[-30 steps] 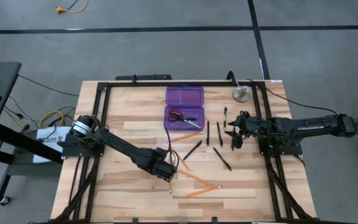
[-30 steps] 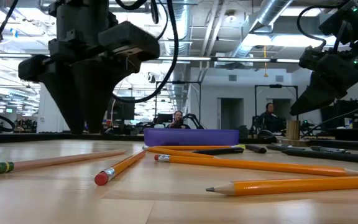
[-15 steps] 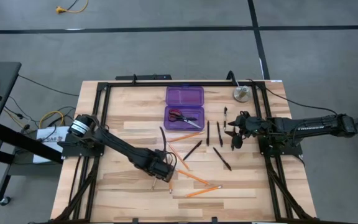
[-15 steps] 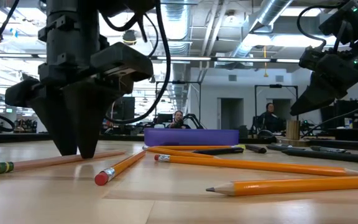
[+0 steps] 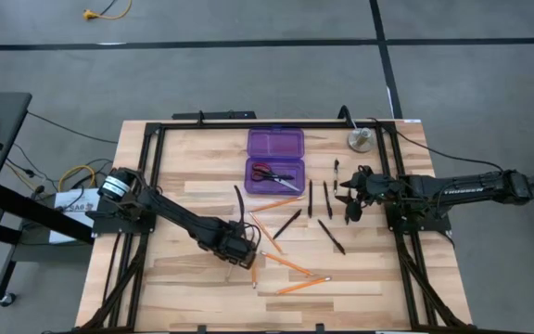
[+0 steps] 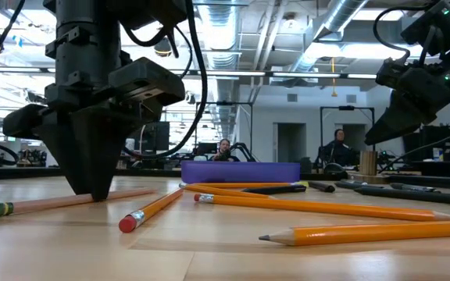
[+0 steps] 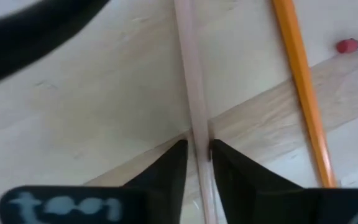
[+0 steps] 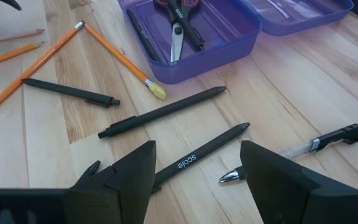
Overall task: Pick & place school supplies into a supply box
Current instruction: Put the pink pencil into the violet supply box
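Left gripper (image 7: 197, 151) sits down on the table with its fingers drawn narrow around a pale pencil (image 7: 191, 93), one tip either side of the shaft; whether they already pinch it I can't say for sure, but I read it as clamped or a hair from it. A second ago this gripper was further right in the low view and a bit higher; it has since slid left along the pencil and settled to the wood, so I judge the grasp is being made now and the lift comes next. In the high view it is near the table's middle (image 5: 244, 255), with orange pencils (image 5: 290, 264) scattered just right of it. The box (image 5: 274, 162) lies open toward the far edge, scissors (image 5: 274, 173) already in its near half along with a dark pen, so the task is only partly done: several black pens (image 8: 166, 112) and the pencils remain on the table. Right gripper (image 8: 197, 165) hovers spread wide over the pens to the right of the box and has not moved across these frames. One pen under it reads "scale" (image 8: 185, 163) on the barrel. White lettering shows on the right arm (image 5: 462, 192) and on my left wrist housing, but neither is legible to me.
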You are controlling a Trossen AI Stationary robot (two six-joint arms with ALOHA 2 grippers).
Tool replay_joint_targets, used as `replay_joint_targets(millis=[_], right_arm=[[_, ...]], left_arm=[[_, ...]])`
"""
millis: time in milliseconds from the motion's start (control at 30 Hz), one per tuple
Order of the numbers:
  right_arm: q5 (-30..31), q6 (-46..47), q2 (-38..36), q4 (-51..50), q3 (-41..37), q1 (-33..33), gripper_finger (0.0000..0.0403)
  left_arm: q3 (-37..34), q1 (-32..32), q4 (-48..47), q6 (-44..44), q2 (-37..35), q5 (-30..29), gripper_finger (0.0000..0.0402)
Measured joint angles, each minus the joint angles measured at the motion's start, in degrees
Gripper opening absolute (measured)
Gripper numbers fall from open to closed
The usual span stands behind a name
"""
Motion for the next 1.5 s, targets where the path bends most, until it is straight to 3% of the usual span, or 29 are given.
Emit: replay_joint_targets(millis=[200,500,667,833,1100,1367,1500], right_arm=[[0.0,0.01,0.0,0.0,0.0,0.01,0.023],[0.01,0.0,0.01,0.0,0.0,0.01,0.023],[0.0,-0.01,0.02,0.03,0.0,0.01,0.023],[0.02,-0.01,0.0,0.11,0.0,0.0,0.023],[0.02,-0.01,0.02,0.24,0.0,0.0,0.023],[0.02,-0.01,0.01,0.25,0.0,-0.01,0.023],[0.0,-0.01,0.02,0.26,0.0,0.01,0.023]], left_arm=[[0.0,0.27,-1.17,2.17,-0.04,-0.6,0.001],[0.2,-0.05,-1.44,0.25,-0.72,-5.53,0.0004],[-1.0,0.52,-8.95,-1.19,-4.25,-17.0,0.0001],[-0.63,0.81,-16.48,-1.85,-9.05,-20.28,0.0003],[0.41,4.18,-20.18,6.84,-11.43,-20.31,0.0002],[11.27,9.46,-30.15,22.12,-11.54,-28.43,0.0001],[13.79,12.41,-32.65,24.12,-11.58,-27.4,0.0]])
